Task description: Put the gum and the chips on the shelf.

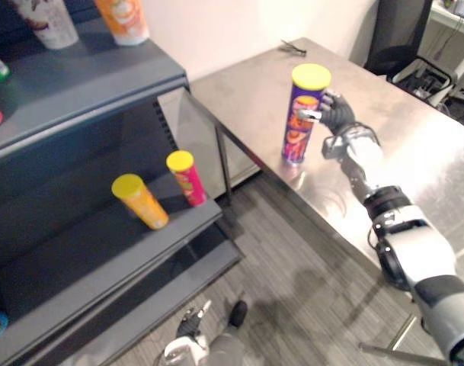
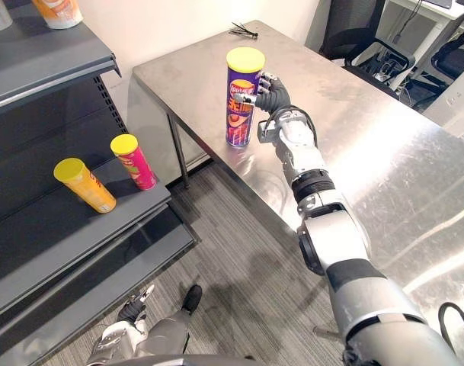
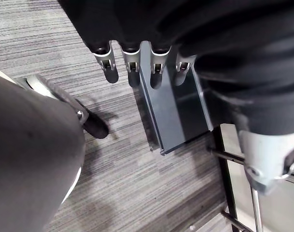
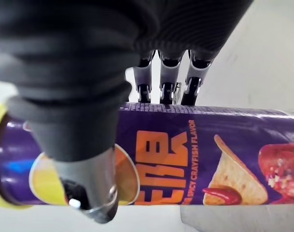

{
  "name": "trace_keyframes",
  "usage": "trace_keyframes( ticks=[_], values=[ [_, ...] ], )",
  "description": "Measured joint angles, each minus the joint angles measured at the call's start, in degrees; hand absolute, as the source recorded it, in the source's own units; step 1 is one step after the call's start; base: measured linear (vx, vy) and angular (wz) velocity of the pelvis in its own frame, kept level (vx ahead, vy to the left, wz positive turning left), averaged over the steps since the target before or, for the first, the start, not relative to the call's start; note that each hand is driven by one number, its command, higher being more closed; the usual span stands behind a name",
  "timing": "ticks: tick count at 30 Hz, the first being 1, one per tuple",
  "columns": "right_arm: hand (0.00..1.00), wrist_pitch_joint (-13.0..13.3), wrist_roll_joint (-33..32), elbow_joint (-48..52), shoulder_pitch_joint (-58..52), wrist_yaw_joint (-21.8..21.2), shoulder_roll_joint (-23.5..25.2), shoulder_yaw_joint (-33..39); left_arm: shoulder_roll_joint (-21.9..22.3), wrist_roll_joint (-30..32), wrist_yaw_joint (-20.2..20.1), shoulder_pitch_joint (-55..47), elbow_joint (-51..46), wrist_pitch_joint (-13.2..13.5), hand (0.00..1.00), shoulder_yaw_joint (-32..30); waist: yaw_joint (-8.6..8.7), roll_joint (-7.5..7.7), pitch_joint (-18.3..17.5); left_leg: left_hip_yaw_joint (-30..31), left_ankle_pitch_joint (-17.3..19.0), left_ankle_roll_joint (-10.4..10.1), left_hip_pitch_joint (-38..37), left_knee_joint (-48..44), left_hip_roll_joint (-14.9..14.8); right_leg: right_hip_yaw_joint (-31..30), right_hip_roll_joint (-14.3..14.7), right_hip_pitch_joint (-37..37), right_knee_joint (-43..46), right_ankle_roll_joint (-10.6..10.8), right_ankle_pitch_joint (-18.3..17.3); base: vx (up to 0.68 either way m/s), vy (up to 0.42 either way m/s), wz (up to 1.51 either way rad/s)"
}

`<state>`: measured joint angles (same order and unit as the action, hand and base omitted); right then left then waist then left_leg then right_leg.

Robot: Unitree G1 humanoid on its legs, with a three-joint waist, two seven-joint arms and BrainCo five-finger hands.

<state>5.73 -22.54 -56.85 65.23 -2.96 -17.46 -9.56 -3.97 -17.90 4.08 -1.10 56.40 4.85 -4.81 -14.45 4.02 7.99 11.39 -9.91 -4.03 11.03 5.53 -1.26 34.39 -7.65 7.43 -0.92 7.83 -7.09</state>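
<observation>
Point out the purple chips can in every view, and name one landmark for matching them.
Left eye view: purple chips can upright on the steel table, right of centre.
Right eye view: same can, upper centre, near the table edge.
Right wrist view: it runs across the picture between thumb and fingers.
Left wrist view: left hand over floor by the shelf.
Landmark: right hand clasping the can.

Purple chips can (image 1: 300,126) with yellow lid; silver table (image 1: 422,145); dark grey shelf (image 1: 79,252); orange can (image 1: 144,204), pink can (image 1: 190,181), yellow-lidded; grey striped floor (image 1: 292,267).
</observation>
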Motion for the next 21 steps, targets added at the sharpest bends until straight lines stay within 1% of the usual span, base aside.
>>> trace_keyframes(
  ticks=[11, 15, 21],
  values=[
    [1.00, -0.01, -0.02, 0.14, 0.00, 0.59, 0.74, 0.01, 0.03, 0.01, -0.14, -0.01, -0.44, -0.02, 0.00, 0.02, 0.03, 0.01, 0.23, -1.17, 0.05, -0.08, -0.34, 0.00, -0.32, -0.64, 0.00, 0.00, 0.04, -0.01, 0.00, 0.00, 0.002, -0.02],
    [1.00, -0.05, -0.03, 1.59, -0.04, 1.08, 0.99, 0.01, 0.03, 0.02, -0.23, 0.07, -0.71, -0.02, 0.00, -0.01, 0.10, 0.02, 1.37, -1.80, 0.19, -0.21, -1.04, 0.00, -0.56, -1.67, -0.04, 0.18, 0.09, -0.01, 0.01, -0.01, 0.006, -0.10],
    [1.00, -0.09, -0.03, 3.50, -0.39, 0.87, 0.98, -0.01, 0.32, 0.04, -0.21, 0.06, -1.10, -0.05, 0.00, -0.04, 0.32, 0.02, 1.47, -3.05, 0.23, -0.22, -1.25, -0.01, -0.71, -2.50, -0.18, -0.04, 0.10, -0.02, 0.01, -0.01, 0.008, -0.08]
  ],
)
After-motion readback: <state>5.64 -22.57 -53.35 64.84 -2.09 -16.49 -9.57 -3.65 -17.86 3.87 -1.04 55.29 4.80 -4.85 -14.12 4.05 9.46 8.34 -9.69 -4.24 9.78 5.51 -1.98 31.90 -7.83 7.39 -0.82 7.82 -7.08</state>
